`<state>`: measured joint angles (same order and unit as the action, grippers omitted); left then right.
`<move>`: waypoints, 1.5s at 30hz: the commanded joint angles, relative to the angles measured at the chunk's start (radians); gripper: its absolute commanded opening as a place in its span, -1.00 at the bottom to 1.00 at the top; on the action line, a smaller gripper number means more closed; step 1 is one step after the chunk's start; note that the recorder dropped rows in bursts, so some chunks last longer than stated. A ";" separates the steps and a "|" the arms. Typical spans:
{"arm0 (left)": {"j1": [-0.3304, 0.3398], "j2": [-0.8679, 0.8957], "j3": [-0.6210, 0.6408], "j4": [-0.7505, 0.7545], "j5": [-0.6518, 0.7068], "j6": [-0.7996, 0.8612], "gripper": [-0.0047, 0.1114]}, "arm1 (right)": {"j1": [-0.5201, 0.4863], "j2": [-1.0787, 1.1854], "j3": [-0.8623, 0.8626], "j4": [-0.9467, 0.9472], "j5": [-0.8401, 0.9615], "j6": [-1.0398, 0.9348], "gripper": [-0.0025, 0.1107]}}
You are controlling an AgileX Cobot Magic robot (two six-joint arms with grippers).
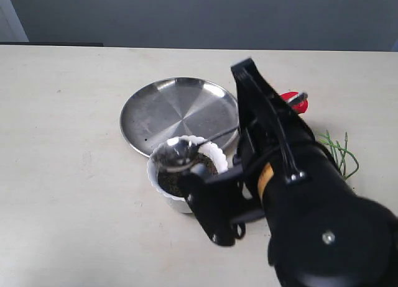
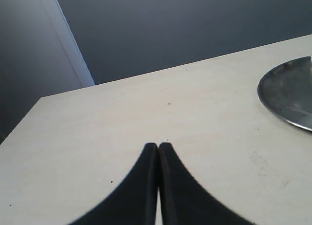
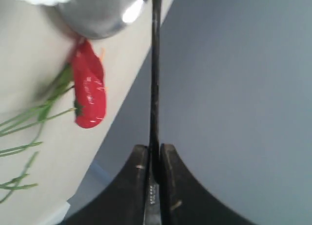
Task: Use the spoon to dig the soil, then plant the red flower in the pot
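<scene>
The white pot (image 1: 219,158) holds dark soil (image 1: 169,180). The silver spoon (image 1: 176,153) hovers with its bowl just over the pot's rim, and its thin handle runs back to my right gripper (image 1: 240,133), mostly hidden behind the black arm. In the right wrist view the gripper (image 3: 155,147) is shut on the spoon handle (image 3: 155,64), near the spoon's end. The red flower (image 1: 288,99) lies on the table behind the arm, and the right wrist view also shows the flower (image 3: 89,91). My left gripper (image 2: 158,146) is shut on nothing above bare table.
A wide steel plate (image 1: 179,110) lies just behind the pot; its edge shows in the left wrist view as the plate (image 2: 290,96). Green sprigs (image 1: 339,151) of the flower trail at the right. The right arm (image 1: 298,194) fills the near right.
</scene>
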<state>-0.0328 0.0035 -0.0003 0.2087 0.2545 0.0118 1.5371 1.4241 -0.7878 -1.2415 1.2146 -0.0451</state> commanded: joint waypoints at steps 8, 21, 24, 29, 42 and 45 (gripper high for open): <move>0.001 -0.004 0.000 -0.005 -0.011 -0.001 -0.91 | -0.016 0.055 0.046 -0.018 0.006 -0.050 -0.97; 0.001 -0.004 0.000 -0.005 -0.011 -0.001 -0.91 | -0.071 0.228 0.034 -0.110 0.006 0.054 -0.97; 0.001 -0.004 0.000 -0.005 -0.011 -0.001 -0.91 | -0.071 0.235 0.020 -0.115 0.006 0.123 -0.97; 0.001 -0.004 0.000 -0.005 -0.011 -0.001 -0.91 | -0.071 0.193 -0.008 -0.068 0.006 0.138 -0.97; 0.001 -0.004 0.000 -0.005 -0.011 -0.001 -0.91 | -0.085 0.206 -0.023 0.017 0.006 0.094 -0.97; 0.001 -0.004 0.000 -0.005 -0.011 -0.001 -0.91 | -0.133 0.252 -0.023 0.015 0.006 0.094 -0.97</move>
<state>-0.0328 0.0035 -0.0003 0.2087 0.2545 0.0118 1.4443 1.6425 -0.8054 -1.2097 1.2117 0.0526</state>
